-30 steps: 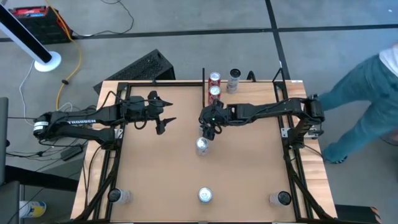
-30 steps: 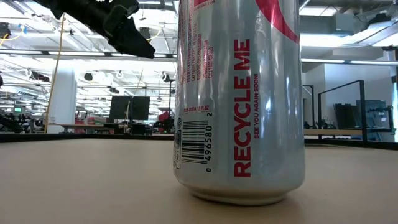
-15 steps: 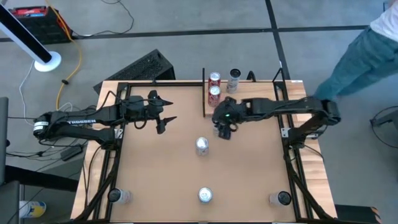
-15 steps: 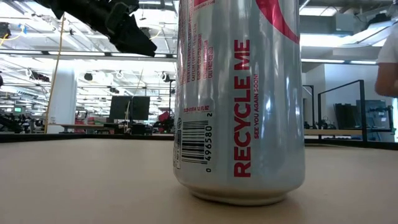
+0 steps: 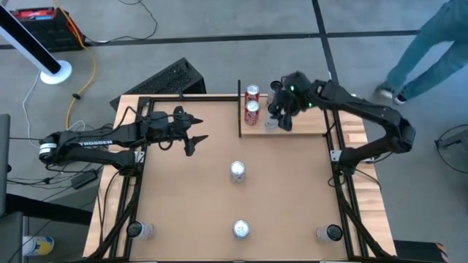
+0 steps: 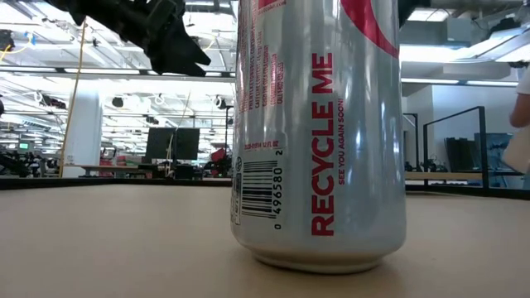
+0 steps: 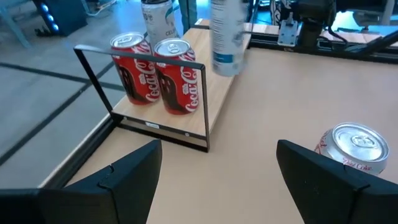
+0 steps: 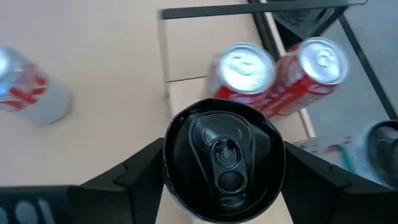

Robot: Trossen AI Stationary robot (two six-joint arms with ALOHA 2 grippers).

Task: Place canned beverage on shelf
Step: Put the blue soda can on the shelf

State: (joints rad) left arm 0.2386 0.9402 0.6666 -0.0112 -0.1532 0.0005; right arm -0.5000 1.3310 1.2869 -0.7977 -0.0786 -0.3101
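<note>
**Black-topped can held over the shelf**

The right gripper [image 5: 281,109] is above the shelf [image 5: 307,126] at the far edge of the table [image 5: 183,212], with its fingers [image 8: 134,171] clamped on either side of a tall can with a black top [image 8: 222,155]. In the right wrist view the can sits squarely between the two fingers, its lid facing the camera. In the left wrist view the same can [image 7: 228,34] appears upright, its base at or just above the pale board; contact cannot be judged.

Two red cola cans [image 5: 252,102] stand together on the shelf, just beside its thin black upright bar [image 5: 239,109]. Another tall can [image 7: 158,22] stands behind them.

The left gripper [image 5: 194,137] hangs over the table's left part, its jaws spread and empty. A silver cola can [image 5: 238,171] stands mid-table, well apart from both grippers, and another [image 5: 240,229] nearer the front edge.
</note>
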